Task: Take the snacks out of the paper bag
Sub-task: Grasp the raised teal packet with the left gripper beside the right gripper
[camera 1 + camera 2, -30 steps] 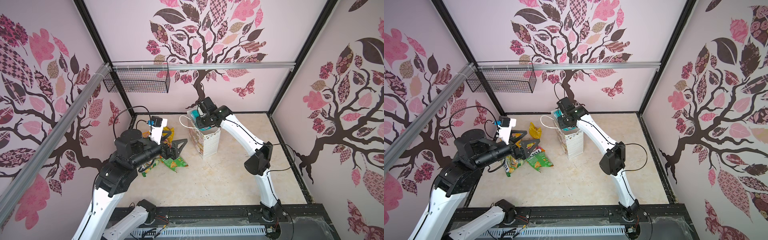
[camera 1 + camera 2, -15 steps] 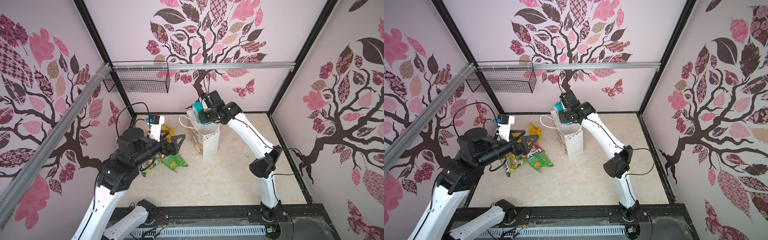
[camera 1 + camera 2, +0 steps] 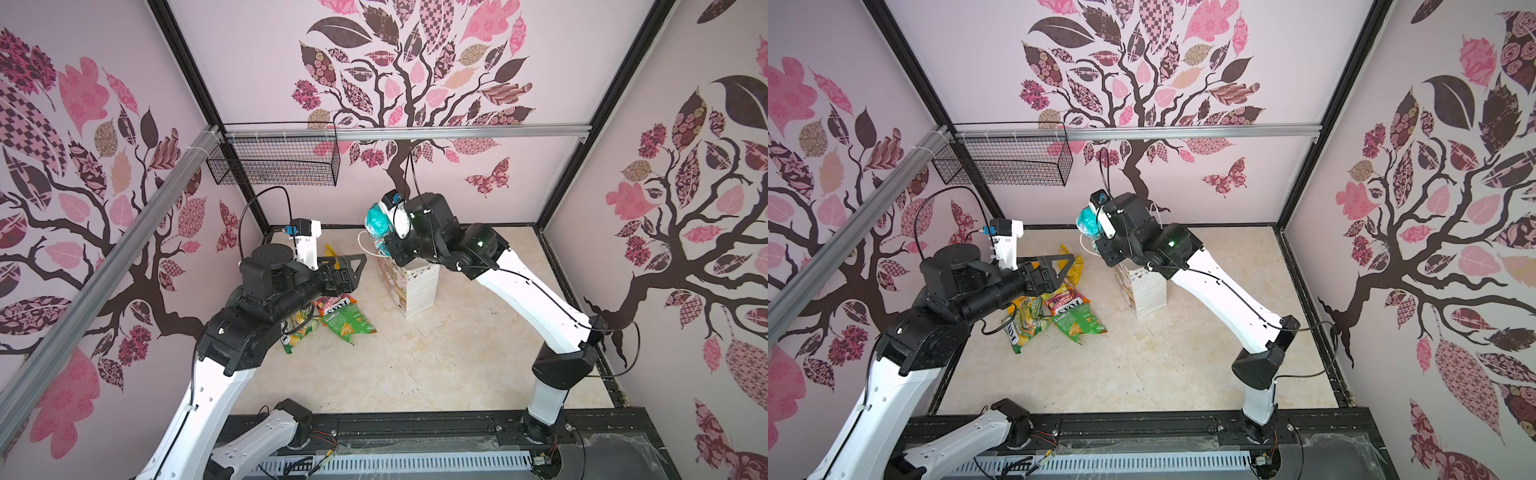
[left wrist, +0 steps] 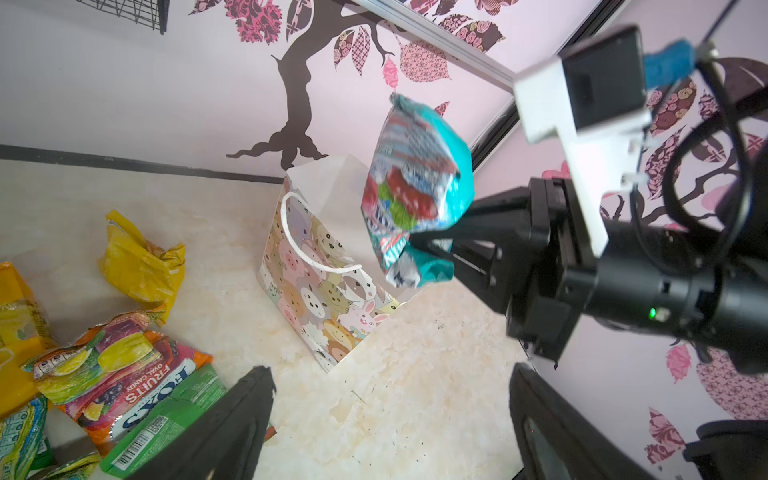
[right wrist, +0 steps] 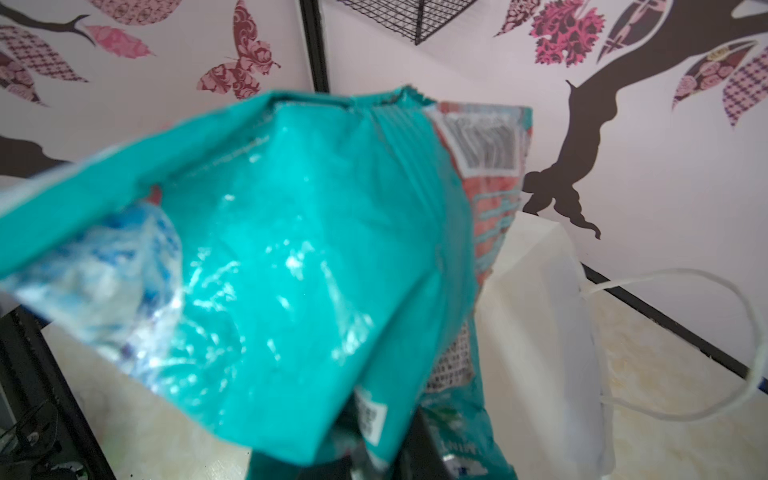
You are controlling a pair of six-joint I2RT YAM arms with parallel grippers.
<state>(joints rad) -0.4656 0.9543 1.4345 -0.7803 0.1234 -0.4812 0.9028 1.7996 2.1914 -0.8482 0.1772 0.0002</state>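
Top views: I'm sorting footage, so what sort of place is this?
Likely a robot test booth, not a home: decal walls on a black frame, left arm and right arm mounted on a front rail.

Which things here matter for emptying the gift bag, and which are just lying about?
Job: paper gift bag; teal packet, clamped in the right gripper, clear of the bag; yellow packet, orange Fox's packet, green packet, out on the floor.
Lying about: black wire basket, hung on the aluminium rail.
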